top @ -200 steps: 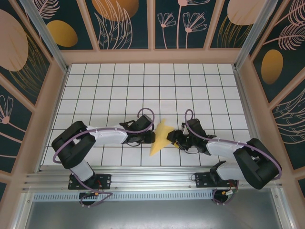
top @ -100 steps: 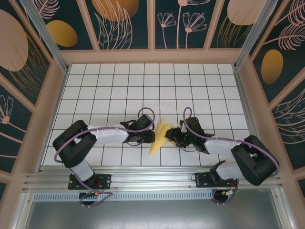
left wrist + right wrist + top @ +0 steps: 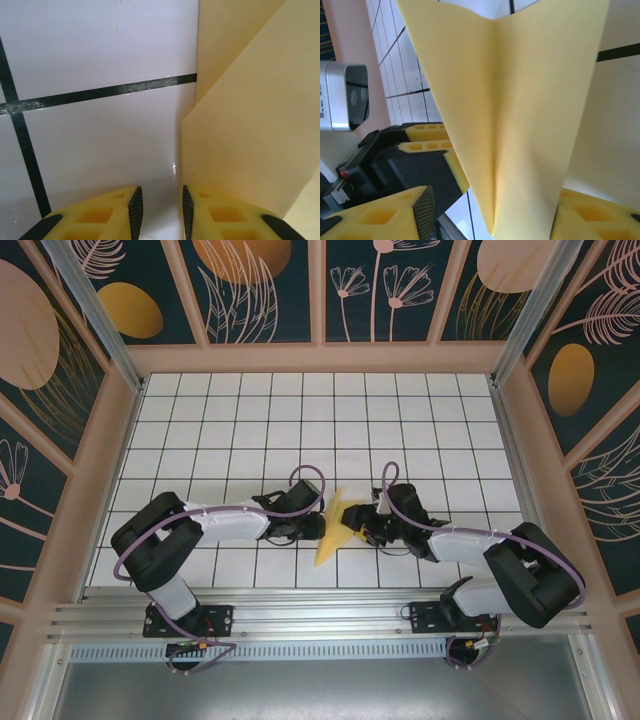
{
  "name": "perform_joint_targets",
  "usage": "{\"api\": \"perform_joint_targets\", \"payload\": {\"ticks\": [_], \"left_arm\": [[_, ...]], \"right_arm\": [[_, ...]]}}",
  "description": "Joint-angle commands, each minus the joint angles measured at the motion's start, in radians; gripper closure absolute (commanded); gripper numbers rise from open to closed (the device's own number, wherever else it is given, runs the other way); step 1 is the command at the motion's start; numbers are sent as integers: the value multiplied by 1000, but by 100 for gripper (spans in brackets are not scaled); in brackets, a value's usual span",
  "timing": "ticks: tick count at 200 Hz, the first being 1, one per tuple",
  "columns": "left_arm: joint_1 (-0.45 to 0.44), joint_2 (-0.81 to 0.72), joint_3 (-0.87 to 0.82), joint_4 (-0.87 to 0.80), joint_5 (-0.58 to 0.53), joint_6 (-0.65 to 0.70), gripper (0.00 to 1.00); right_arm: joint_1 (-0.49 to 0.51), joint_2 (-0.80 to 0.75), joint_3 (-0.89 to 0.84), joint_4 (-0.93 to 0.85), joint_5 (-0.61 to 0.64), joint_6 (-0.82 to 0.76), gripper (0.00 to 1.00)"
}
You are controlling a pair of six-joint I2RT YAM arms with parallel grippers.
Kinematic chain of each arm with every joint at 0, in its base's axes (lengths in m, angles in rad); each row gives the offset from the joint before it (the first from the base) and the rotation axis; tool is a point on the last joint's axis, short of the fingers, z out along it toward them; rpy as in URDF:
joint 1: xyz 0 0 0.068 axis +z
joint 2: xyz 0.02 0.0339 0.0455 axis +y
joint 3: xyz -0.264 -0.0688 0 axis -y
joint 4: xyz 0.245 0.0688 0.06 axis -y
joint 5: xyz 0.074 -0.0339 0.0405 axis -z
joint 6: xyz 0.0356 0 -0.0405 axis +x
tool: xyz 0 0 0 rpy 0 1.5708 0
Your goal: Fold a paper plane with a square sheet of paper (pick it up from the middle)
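The square sheet of paper [image 3: 333, 528] is a narrow creased yellow shape, pointing toward the front edge, standing on the tiles between both grippers. My left gripper [image 3: 316, 527] sits at its left side. In the left wrist view the gripper [image 3: 160, 212] is open by a narrow gap with bare tile between the pads, and the paper [image 3: 250, 125] runs behind the right finger [image 3: 186, 210] from its inner pad. My right gripper [image 3: 362, 530] is at the paper's right. In the right wrist view the folded paper [image 3: 520, 110] stands between the open gripper's [image 3: 492, 200] fingers, clear of the left pad [image 3: 423, 210].
The white grid table [image 3: 300, 420] stretches free behind the arms. Wooden-framed walls [image 3: 320, 358] close the back and sides. A metal rail [image 3: 320, 615] runs along the near edge. The left gripper's yellow fingers [image 3: 422, 146] show behind the paper in the right wrist view.
The right gripper has shifted left against the paper and its jaws have widened. The paper's flaps have drawn together into a narrower shape. The left arm has barely moved.
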Motion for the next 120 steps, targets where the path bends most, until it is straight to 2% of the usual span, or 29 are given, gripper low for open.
{"api": "perform_joint_targets", "payload": {"ticks": [1, 31, 55, 93, 120], "left_arm": [[-11, 65, 2, 71, 76, -7, 68], [-11, 56, -3, 81, 80, -10, 68], [-11, 53, -8, 98, 92, -14, 67], [-11, 46, -12, 103, 96, -17, 67], [-10, 45, -14, 103, 95, -17, 67]], "right_arm": [[23, -2, 13, 57, -16, -30, 40], [38, -11, 3, 61, 4, -37, 36], [43, 21, 24, 66, 9, -41, 36], [51, 95, 86, 64, 8, -60, 42], [55, 128, 121, 35, 34, -72, 51]]}}
